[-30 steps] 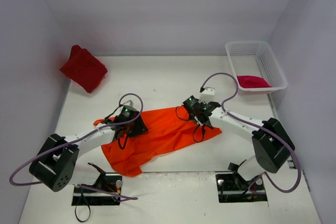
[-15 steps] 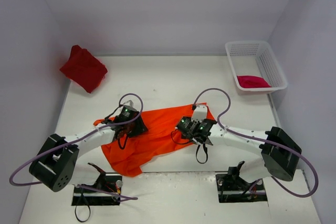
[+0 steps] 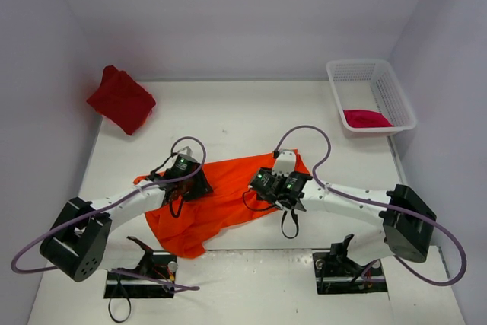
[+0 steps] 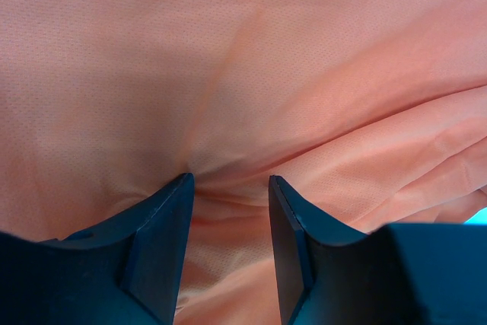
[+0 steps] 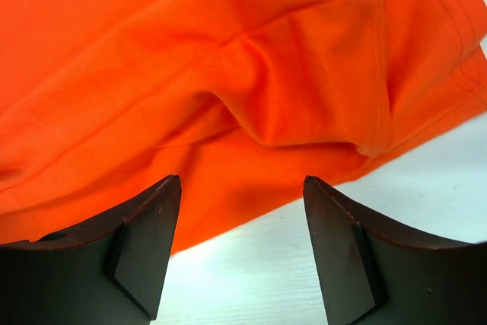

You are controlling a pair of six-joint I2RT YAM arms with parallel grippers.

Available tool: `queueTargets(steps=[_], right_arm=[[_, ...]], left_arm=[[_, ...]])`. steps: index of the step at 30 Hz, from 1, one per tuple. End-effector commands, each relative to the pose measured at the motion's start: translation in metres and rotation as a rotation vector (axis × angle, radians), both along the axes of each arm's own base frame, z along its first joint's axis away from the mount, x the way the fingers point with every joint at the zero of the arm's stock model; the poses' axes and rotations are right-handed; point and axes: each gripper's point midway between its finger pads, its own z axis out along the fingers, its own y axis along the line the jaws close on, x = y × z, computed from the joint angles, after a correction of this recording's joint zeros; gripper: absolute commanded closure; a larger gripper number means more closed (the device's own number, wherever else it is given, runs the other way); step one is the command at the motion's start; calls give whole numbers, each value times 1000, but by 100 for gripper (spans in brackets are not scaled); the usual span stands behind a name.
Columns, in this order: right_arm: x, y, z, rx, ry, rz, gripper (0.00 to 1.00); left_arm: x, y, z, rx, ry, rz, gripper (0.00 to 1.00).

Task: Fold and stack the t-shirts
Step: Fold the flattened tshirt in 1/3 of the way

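The bright orange t-shirt (image 3: pixel 232 199) lies spread and creased across the middle of the table. My left gripper (image 3: pixel 190 185) presses down on its left part. In the left wrist view its jaws (image 4: pixel 230 180) stand apart on the cloth (image 4: pixel 251 74), which puckers at the left fingertip. My right gripper (image 3: pixel 278 195) hangs open over the shirt's near edge. Its fingers (image 5: pixel 240 188) frame the hem (image 5: pixel 380 74) and bare white table. The dark red t-shirt (image 3: pixel 120 99) lies folded at the far left. The crimson-pink t-shirt (image 3: pixel 367 118) lies in the basket.
A white mesh basket (image 3: pixel 358 72) stands at the far right corner by the wall. Grey walls close in the table (image 3: pixel 251 112) on three sides. Both arm bases and loose cables sit at the near edge.
My right gripper has swung from the shirt's far right part toward me and leftward, down to the shirt's near edge. The left gripper has stayed in place on the cloth.
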Motion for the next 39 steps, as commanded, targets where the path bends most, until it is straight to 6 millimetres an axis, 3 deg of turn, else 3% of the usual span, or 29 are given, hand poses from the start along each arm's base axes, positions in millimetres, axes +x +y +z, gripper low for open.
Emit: queueTargets(steps=[1, 6, 9, 15, 20, 31, 39], right_arm=[[16, 4, 25, 0, -83, -12, 38], [20, 7, 31, -4, -103, -11, 38], [25, 12, 18, -64, -85, 1, 38], [33, 42, 5, -144, -87, 68, 37], [33, 64, 7, -153, -106, 110, 37], [27, 47, 15, -126, -130, 77, 37], [30, 44, 26, -106, -153, 63, 37]], left_arm=[[3, 5, 6, 10, -25, 5, 61], [3, 5, 5, 8, -24, 3, 61], [4, 3, 7, 2, -27, 1, 61], [3, 4, 9, 3, -28, -2, 61], [7, 3, 9, 14, -43, -14, 61], [52, -16, 4, 38, -25, -98, 61], [81, -9, 0, 43, -19, -95, 61]])
